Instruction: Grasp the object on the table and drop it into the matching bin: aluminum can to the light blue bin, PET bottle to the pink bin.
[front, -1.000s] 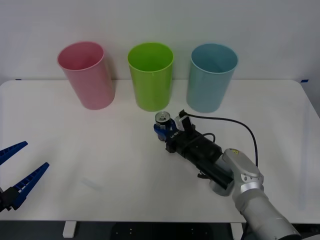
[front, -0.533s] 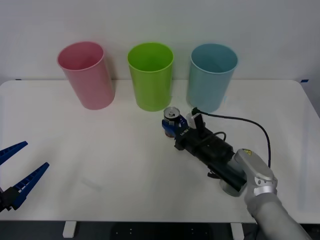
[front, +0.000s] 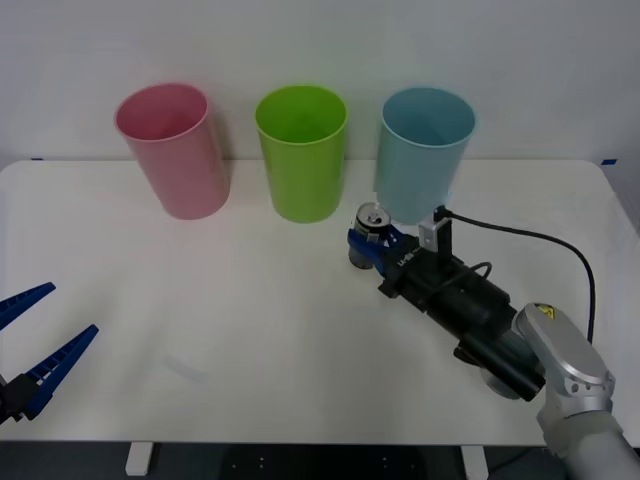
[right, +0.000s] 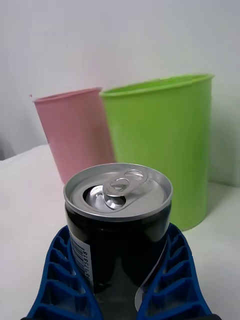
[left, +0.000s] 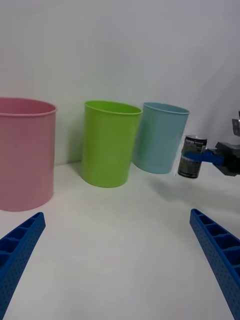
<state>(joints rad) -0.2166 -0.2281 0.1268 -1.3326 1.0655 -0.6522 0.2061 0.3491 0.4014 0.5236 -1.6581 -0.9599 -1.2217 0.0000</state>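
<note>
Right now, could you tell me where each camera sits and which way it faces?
Front: above the arms, looking down at the table; both arms show.
Right wrist: behind the right gripper, facing the aluminum can it holds.
Left wrist: behind the open left gripper, facing the bins.
All share the can and the lime green bin.

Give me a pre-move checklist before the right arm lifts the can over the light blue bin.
1. Grasp: right end effector shut on the aluminum can, fingers on both sides. Ok.
2. Can attitude: upright, tab on top. Ok.
3. Target: light blue bin standing upright, mouth open. Ok.
4. Height: can sits below the bin's rim, near its base, so it needs lifting first. Not ok yet.
5. Neighbours: lime green bin stands close beside the target. Ok, but watch the swing.
6. Left end effector: open, parked at the near left table edge. Ok.
</note>
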